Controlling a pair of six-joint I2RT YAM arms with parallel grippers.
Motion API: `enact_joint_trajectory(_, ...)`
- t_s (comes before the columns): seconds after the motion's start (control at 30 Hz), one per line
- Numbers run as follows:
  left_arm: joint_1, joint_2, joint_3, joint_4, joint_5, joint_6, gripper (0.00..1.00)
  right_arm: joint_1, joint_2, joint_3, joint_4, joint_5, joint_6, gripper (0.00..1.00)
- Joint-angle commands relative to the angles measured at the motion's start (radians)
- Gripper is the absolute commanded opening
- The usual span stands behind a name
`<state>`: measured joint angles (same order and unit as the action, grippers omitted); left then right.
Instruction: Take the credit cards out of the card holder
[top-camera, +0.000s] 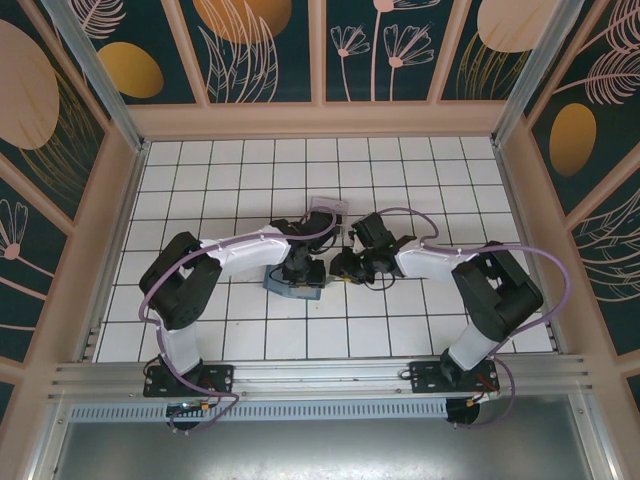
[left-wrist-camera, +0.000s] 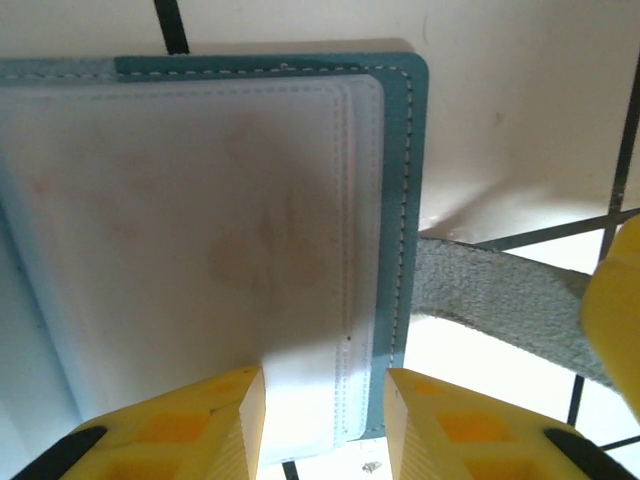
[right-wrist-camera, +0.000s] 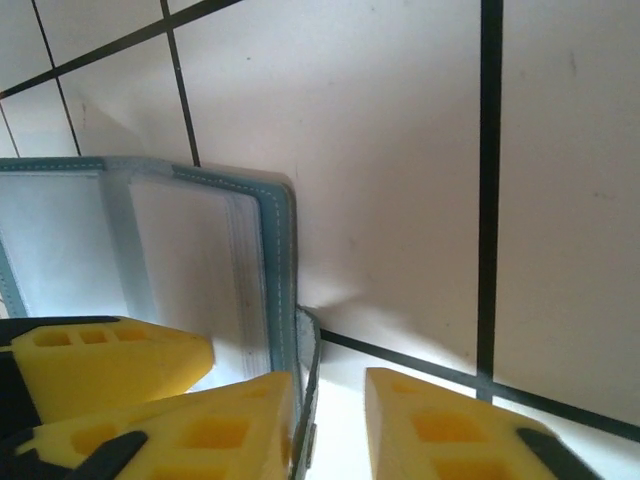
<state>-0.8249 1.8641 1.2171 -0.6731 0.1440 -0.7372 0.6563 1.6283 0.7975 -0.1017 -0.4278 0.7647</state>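
Observation:
The card holder (top-camera: 283, 284) lies open on the tiled floor between both arms, teal-edged with pale grey inner pockets (left-wrist-camera: 200, 220). The credit cards are hidden; none shows apart from the pockets. My left gripper (left-wrist-camera: 325, 420) is open and straddles the near right corner of the holder (right-wrist-camera: 180, 250). A grey strap (left-wrist-camera: 500, 300) runs off the holder's right edge. My right gripper (right-wrist-camera: 330, 430) stands open around that strap (right-wrist-camera: 308, 350), which rests against its left finger. In the top view the left gripper (top-camera: 303, 272) and right gripper (top-camera: 345, 268) are almost touching.
A small clear tray (top-camera: 328, 210) sits on the tiles just behind the grippers. Low walls ring the white tiled floor (top-camera: 450, 180). The right gripper's yellow finger (left-wrist-camera: 615, 300) shows at the right edge of the left wrist view.

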Motion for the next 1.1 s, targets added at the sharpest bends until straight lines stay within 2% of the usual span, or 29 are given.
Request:
enact_joint_trajectory(0.0, -0.004, -0.017, -0.009, -0.028, -0.053, 0.003, 0.39, 0.006, 0.014, 0.002, -0.005, 0.011, -0.006, 0.17)
enact_joint_trajectory(0.1, -0.005, -0.004, -0.001, -0.045, -0.076, 0.014, 0.42, 0.006, 0.009, 0.001, -0.01, 0.014, -0.01, 0.1)
enact_joint_trajectory(0.27, -0.004, 0.015, 0.001, -0.047, -0.081, 0.022, 0.46, 0.006, 0.001, 0.005, -0.024, 0.019, -0.013, 0.06)
enact_joint_trajectory(0.4, -0.005, 0.018, 0.018, -0.08, -0.132, 0.02, 0.46, 0.006, 0.001, 0.006, -0.032, 0.026, -0.016, 0.0)
enact_joint_trajectory(0.8, -0.004, 0.023, 0.082, -0.216, -0.278, 0.03, 0.47, 0.006, 0.004, 0.013, -0.044, 0.035, -0.025, 0.0)
enact_joint_trajectory(1.07, -0.004, 0.033, 0.083, -0.237, -0.284, 0.046, 0.49, 0.005, -0.005, 0.023, -0.062, 0.046, -0.03, 0.0)
